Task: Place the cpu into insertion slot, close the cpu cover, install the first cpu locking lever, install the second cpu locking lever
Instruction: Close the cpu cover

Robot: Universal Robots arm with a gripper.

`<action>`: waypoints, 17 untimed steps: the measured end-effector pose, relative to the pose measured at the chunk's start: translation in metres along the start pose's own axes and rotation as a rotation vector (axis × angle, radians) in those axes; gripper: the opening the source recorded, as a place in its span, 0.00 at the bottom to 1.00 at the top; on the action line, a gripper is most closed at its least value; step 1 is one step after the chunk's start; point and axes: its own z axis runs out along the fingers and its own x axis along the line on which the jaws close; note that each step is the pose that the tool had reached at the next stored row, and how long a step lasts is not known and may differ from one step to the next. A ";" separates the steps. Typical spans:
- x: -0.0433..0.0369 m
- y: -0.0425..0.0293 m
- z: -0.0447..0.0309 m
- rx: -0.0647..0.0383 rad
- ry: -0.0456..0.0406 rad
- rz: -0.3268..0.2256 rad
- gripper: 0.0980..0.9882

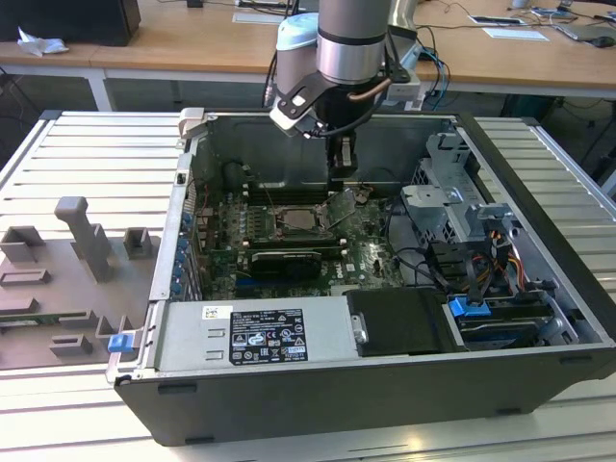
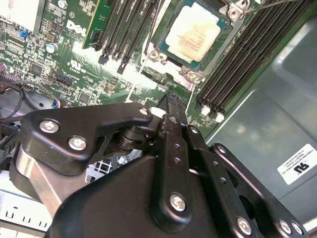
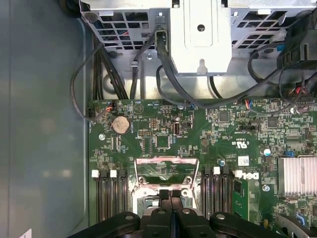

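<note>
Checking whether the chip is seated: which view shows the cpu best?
The second wrist view: the cpu lies in the insertion slot, its pale top unobstructed. In the exterior view it is a small square. In the first wrist view the raised cpu cover and the gripper stand before it.

**Markings, located from the insertion slot (image 1: 294, 219)**

A black-and-white label (image 1: 265, 337) and a small white sticker (image 1: 214, 312) stand on the power-supply box (image 1: 183, 337), well apart from the slot; their print is too small to read. In both wrist views a white maker's logo (image 2: 79, 25) (image 3: 250, 176) is printed on the green circuit board (image 2: 74, 79), just past the memory slots (image 2: 126, 22) beside the slot. A white wall sticker (image 2: 297, 166) stands on the case wall (image 2: 267, 124).
</note>
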 end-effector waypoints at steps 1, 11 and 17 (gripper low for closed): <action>0.0000 0.0002 0.0000 0.000 0.0000 0.000 0.01; 0.0001 0.0045 0.0006 0.000 0.0000 0.000 0.01; 0.0008 0.0171 0.0058 0.000 -0.0025 0.000 0.01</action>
